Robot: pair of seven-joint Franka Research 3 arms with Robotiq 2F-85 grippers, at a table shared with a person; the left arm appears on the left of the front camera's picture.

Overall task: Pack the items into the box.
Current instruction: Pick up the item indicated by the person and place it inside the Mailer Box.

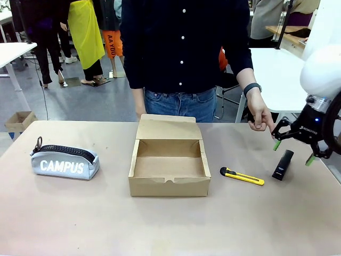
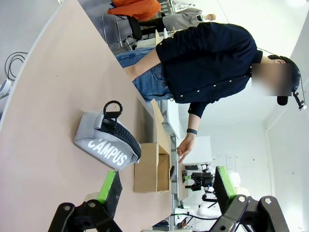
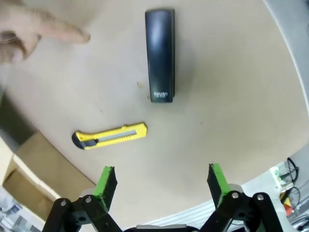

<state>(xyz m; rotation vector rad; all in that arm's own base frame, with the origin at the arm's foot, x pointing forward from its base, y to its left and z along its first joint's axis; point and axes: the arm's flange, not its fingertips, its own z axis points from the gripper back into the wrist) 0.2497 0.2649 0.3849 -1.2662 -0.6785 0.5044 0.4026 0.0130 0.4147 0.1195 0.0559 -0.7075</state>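
Observation:
The brown cardboard box point(image 1: 168, 165) stands open at the table's middle, lid flap folded back, nothing inside. A grey-blue "CAMPUS" pouch point(image 1: 65, 162) lies at the left. Right of the box lie the yellow-and-black utility knife point(image 1: 242, 176) and the black stapler point(image 1: 283, 165). My right gripper point(image 1: 293, 151) hovers open well above the table near the stapler, holding nothing. The right wrist view shows the stapler point(image 3: 160, 54) and knife point(image 3: 110, 136) ahead of the open fingers point(image 3: 107, 181). My left gripper point(image 2: 166, 186) is open, with the pouch point(image 2: 107, 141) and box point(image 2: 152, 167) beyond it.
A person stands at the far side; one hand point(image 1: 260, 113) points a finger down at the table near the stapler, close to my right gripper. That hand point(image 3: 34, 30) appears at the right wrist view's top left. The near half of the table point(image 1: 170, 224) is bare.

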